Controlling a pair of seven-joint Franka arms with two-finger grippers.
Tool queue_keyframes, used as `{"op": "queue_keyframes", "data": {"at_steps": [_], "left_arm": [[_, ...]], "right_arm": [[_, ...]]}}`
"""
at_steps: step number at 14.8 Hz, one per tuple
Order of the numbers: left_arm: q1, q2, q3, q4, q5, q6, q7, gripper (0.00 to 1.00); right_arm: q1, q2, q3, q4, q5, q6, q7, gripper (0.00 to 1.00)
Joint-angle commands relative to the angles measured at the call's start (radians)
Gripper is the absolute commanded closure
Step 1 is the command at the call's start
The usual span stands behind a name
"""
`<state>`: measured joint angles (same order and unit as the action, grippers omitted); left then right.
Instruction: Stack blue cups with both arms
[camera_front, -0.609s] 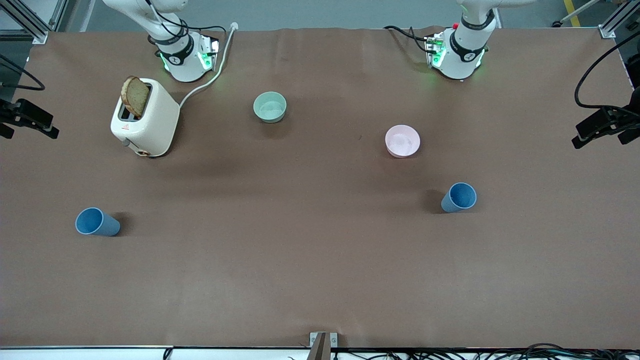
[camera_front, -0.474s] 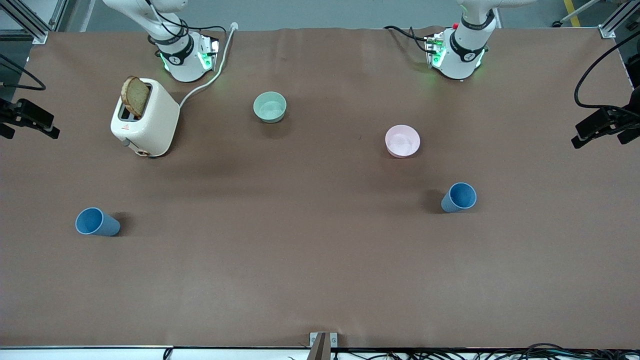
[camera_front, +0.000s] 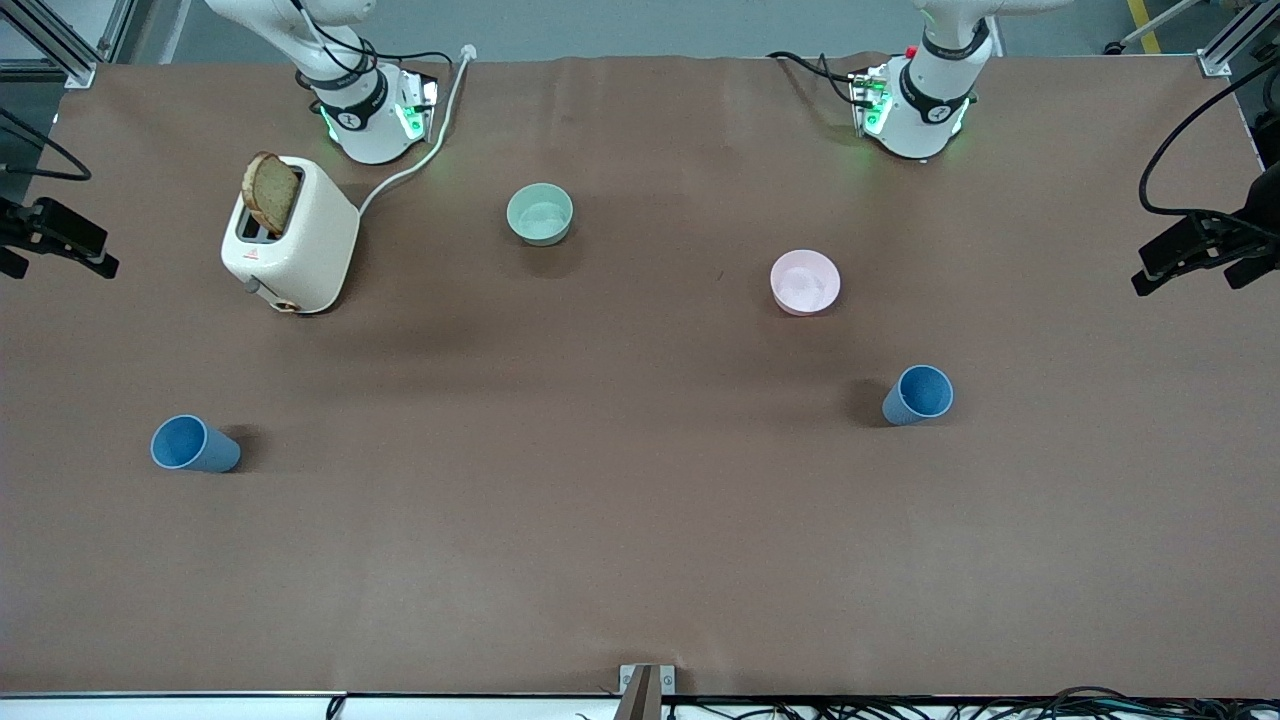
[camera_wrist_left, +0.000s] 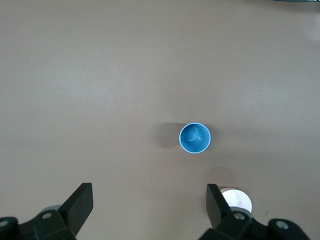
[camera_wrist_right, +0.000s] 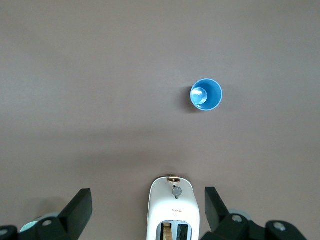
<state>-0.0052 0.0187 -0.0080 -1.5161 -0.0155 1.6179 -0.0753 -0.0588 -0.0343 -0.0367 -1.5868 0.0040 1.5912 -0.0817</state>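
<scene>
Standing upright and well apart on the brown table (camera_front: 620, 520): one small tapered matte blue plastic cup (camera_front: 194, 445) toward the right arm's end, its twin blue cup (camera_front: 917, 395) toward the left arm's end, with left gripper (camera_wrist_left: 148, 206) and right gripper (camera_wrist_right: 147, 208) both spread wide, high above, empty.

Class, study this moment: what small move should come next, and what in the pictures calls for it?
Probably the left arm descends toward its own cup. Both blue cups stand upright and apart on the table, untouched. The left gripper and right gripper hang high above, fingers open, holding nothing.
</scene>
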Motion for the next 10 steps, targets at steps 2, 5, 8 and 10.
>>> {"op": "queue_keyframes", "data": {"at_steps": [2,5,8,10], "left_arm": [[0.005,0.007,-0.004,0.017,-0.009,-0.023,0.019,0.00],[0.008,0.027,-0.003,0.016,-0.003,-0.021,0.019,0.00],[0.011,0.090,-0.001,0.019,0.002,-0.015,0.019,0.00],[0.002,0.118,-0.001,0.031,0.002,-0.001,0.019,0.00]], "right_arm": [[0.004,0.014,-0.002,0.025,-0.018,-0.010,0.019,0.01],[0.002,0.014,-0.002,0.025,-0.018,-0.008,0.019,0.01],[0.002,0.014,-0.002,0.025,-0.018,-0.007,0.019,0.01],[-0.001,0.017,-0.002,0.025,-0.018,-0.007,0.019,0.01]]}}
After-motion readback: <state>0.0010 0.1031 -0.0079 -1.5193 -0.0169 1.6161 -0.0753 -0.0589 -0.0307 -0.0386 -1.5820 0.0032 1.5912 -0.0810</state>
